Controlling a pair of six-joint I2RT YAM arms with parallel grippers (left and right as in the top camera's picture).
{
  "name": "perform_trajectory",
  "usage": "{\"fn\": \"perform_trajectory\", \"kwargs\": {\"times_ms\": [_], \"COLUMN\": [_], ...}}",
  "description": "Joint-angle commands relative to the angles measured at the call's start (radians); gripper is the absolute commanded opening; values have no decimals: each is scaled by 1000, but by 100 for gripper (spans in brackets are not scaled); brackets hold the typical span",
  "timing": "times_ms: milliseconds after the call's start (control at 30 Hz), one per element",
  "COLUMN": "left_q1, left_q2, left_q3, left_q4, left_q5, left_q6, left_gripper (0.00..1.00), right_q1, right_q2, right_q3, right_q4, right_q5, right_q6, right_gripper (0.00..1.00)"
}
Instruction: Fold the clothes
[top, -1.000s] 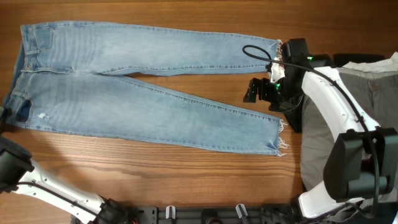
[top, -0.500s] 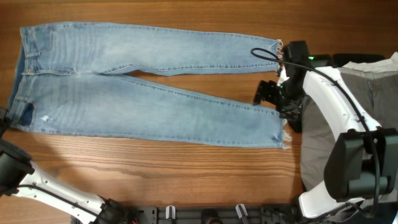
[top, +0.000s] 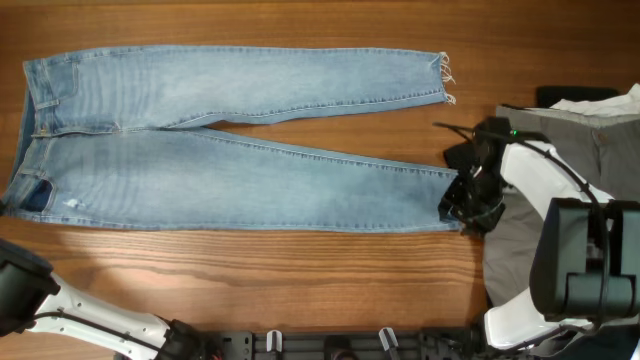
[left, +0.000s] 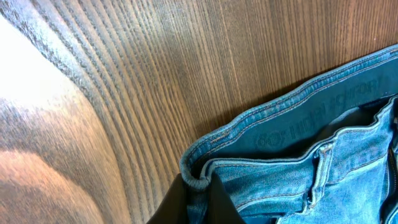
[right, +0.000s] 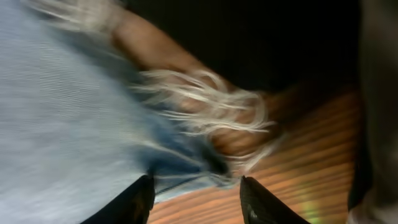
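Light blue denim jeans (top: 230, 180) spread flat
Pinched shut at left waistband by left gripper (left: 199, 198); straddled at near frayed hem by right gripper (right: 196, 190), hold unclear

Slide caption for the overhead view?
Light blue jeans spread flat on a wooden table, right gripper at the lower hem.

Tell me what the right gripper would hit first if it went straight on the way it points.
The frayed hem of the jeans. In the wrist view it lies just ahead of the right gripper, between its open fingers, with the table underneath. The view is blurred, so the depth is uncertain.
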Motion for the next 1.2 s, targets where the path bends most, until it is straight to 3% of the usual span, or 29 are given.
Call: {"fn": "perform_trajectory", "kwargs": {"times_ms": [0,167,200,267,533,700,833,1000,1167], "left_q1": [11,11,11,11,11,12,12,11,9], "left_q2": [-26,-26,-26,-35,-272,-471,-615,-726,-677], "left_q3": [-3,-3,-3,-3,-3,-3,-3,-3,-16], "left_q4": [-1,-2,-5,-18,-130,-213,-245,-267,-333], "left_q5": [18,21,21,21,4,-147,-254,-332,-332], "left_q6": [-17,-17,-17,-21,-104,-140,-149,-175,-178], "left_gripper": [4,4,4,4,4,4,4,4,4], "right_q1": [-5,-5,-5,-5,-5,-5,-5,-4,-3], "right_q2": [6,6,6,2,-230,-386,-412,-395,-235], "right_q3": [-67,-90,-89,-73,243,558,780,856,856], "right_q4": [36,140,143,121,-192,-357,-457,-366,-265], "right_q5": [45,63,50,62,156,233,264,209,149], "right_q6": [85,60,58,25,-45,-46,-45,-24,-13], "right_gripper": [49,33,26,4,4,4,4,4,4]}}
